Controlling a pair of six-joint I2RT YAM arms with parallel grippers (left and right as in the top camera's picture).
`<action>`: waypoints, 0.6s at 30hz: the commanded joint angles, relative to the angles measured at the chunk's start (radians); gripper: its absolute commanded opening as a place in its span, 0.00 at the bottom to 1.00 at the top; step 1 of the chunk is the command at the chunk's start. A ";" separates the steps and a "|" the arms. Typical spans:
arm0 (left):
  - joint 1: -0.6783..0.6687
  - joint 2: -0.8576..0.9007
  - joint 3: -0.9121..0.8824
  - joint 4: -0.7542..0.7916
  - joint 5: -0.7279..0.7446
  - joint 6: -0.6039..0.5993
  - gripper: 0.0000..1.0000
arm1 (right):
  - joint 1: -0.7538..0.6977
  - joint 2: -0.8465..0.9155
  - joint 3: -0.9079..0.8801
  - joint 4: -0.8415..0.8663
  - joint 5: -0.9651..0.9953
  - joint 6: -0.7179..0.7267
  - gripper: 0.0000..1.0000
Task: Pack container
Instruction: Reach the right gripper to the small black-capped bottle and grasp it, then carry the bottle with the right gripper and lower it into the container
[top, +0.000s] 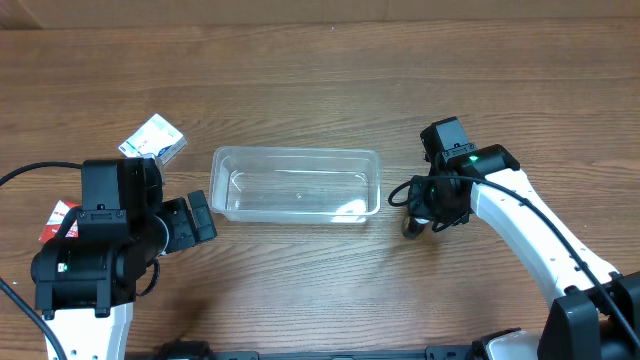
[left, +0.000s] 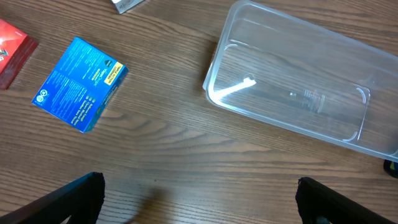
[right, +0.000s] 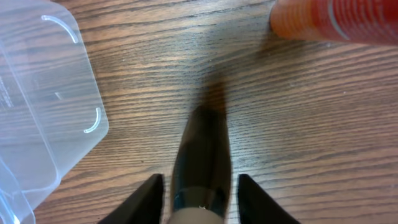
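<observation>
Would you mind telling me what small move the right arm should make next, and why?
Probably close the right fingers on the small dark bottle: it sits between them on the table, seemingly ungripped, and the container beside it is empty.

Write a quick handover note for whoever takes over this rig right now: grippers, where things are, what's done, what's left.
Left gripper: open, empty, above bare table between the blue box and the container.
Right gripper: open, jaws flanking a dark item right of the container, no visible clamp.
The container is empty. A red box and an orange item also lie out.
Done: nothing packed. Left: load the loose items, probably the dark item first.
</observation>
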 joint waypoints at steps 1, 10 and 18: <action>-0.005 0.003 0.024 0.005 0.011 -0.004 1.00 | 0.006 0.003 -0.006 0.003 0.017 -0.003 0.35; -0.005 0.003 0.024 0.004 0.011 -0.004 1.00 | 0.006 0.003 -0.006 0.000 0.019 -0.003 0.27; -0.006 0.003 0.024 0.005 0.010 -0.004 1.00 | 0.006 0.003 0.003 -0.024 0.073 -0.003 0.19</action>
